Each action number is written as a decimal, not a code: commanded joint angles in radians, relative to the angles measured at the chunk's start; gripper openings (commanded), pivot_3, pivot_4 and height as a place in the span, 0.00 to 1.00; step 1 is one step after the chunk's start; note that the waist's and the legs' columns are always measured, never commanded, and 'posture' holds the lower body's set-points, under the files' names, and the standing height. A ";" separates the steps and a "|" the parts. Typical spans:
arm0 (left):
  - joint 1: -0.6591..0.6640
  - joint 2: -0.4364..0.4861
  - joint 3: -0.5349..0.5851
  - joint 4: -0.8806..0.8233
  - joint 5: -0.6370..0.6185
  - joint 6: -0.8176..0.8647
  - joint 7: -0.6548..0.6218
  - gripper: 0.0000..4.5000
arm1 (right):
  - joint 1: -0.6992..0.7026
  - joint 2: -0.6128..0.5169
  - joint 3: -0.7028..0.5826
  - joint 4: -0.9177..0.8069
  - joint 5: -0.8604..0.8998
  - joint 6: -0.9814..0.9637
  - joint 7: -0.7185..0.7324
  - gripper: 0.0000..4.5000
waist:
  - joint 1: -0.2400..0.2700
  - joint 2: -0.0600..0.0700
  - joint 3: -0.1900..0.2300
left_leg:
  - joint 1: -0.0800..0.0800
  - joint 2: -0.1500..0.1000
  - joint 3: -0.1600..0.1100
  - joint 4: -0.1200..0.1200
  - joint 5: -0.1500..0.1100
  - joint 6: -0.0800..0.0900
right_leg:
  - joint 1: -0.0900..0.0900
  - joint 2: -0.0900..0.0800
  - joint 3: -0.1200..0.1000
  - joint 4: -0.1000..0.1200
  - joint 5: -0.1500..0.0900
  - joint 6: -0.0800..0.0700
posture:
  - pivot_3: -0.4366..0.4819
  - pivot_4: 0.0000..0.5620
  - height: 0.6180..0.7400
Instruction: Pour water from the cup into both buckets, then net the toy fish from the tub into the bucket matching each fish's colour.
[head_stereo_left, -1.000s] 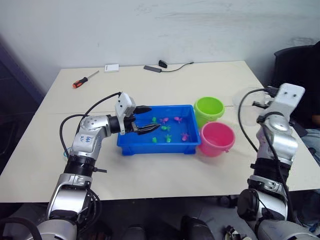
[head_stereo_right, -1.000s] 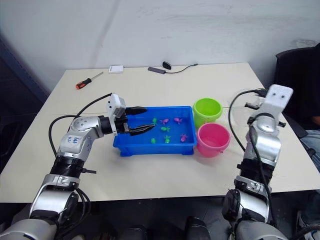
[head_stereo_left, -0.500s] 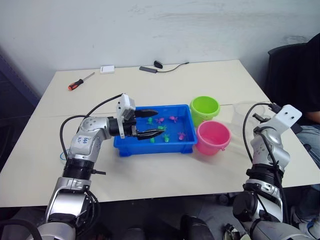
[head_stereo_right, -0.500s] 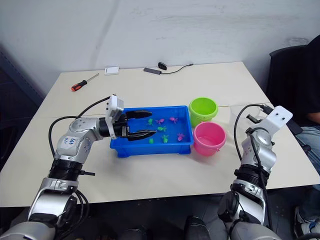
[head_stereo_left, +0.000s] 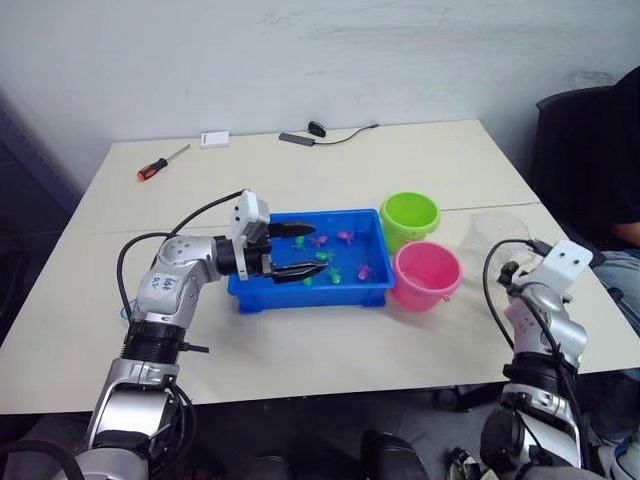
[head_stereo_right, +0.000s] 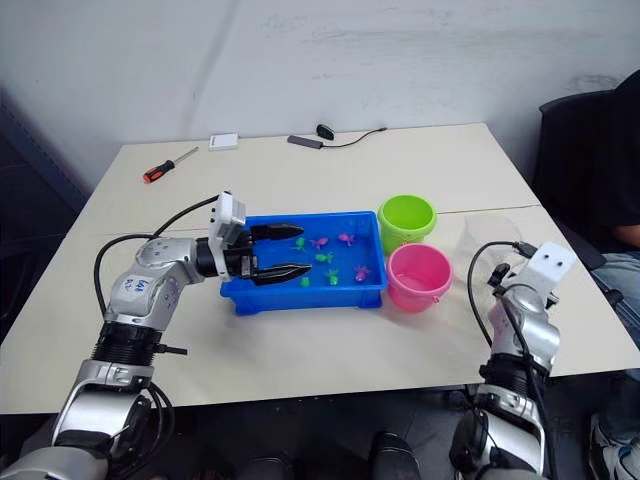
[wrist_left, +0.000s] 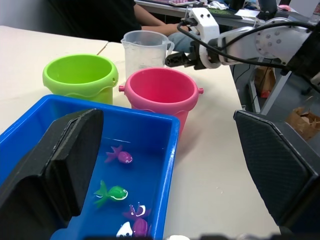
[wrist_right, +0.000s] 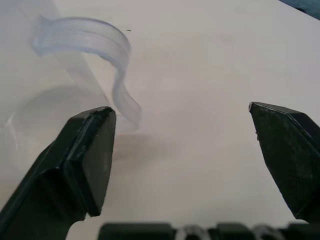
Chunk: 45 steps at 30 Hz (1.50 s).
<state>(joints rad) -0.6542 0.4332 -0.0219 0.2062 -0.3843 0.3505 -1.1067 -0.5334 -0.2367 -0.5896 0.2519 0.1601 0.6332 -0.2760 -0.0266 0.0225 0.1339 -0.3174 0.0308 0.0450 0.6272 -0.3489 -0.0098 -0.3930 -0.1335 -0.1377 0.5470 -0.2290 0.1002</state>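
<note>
The blue tub sits mid-table with several tiny green and pink toy fish in water. My left gripper hovers open over the tub's left end, holding nothing. To the tub's right stand the lime green bucket and the pink bucket. The clear cup stands upright on the table right of the buckets. My right gripper is open just on the near side of the cup, with the cup's handle in front of its fingers, untouched. The left wrist view shows the right gripper beside the cup.
An orange-handled screwdriver, a small white box and a black cable with a plug lie near the table's far edge. A person in dark clothes sits past the right edge. The near table edge runs in front of the tub.
My right gripper has opened and its arm has dropped lower, toward the table's near right side. The cup stands free. The left arm has kept its place over the tub.
</note>
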 joint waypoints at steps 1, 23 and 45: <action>-0.010 -0.006 -0.005 -0.013 -0.005 -0.010 0.001 1.00 | 0.068 -0.027 0.032 -0.222 0.019 0.178 0.014 0.97 | 0.000 0.000 0.000 | 0.000 0.000 -0.001 0.000 0.000 0.000 | 0.000 0.000 0.001 0.000 0.000 0.000 | 0.48 0.27 1.00; 0.086 0.130 0.183 -0.026 0.007 0.181 0.334 1.00 | 0.384 -0.432 0.248 -0.835 0.371 0.098 0.915 0.97 | 0.025 -0.009 0.005 | -0.002 0.000 -0.005 -0.001 -0.005 0.003 | 0.000 0.003 0.001 -0.015 -0.002 0.002 | 0.48 0.27 1.00; 0.094 0.283 0.249 0.513 0.162 -0.052 0.446 1.00 | 0.344 -0.445 0.564 -0.786 0.344 -0.167 1.185 0.97 | 0.057 -0.012 0.003 | 0.000 0.002 -0.008 -0.001 -0.007 -0.001 | -0.001 -0.002 -0.008 -0.018 0.001 -0.003 | 0.48 0.27 1.00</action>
<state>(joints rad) -0.5351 0.6907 0.2213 0.6986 -0.2347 0.3397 -0.6555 -0.1891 -0.6701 -0.0094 -0.4920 0.5048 0.4849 0.9104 0.0301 0.0103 0.1365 -0.3180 0.0323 0.0374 0.6265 -0.3578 -0.0136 -0.3935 -0.1353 -0.1470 0.5284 -0.2283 0.0973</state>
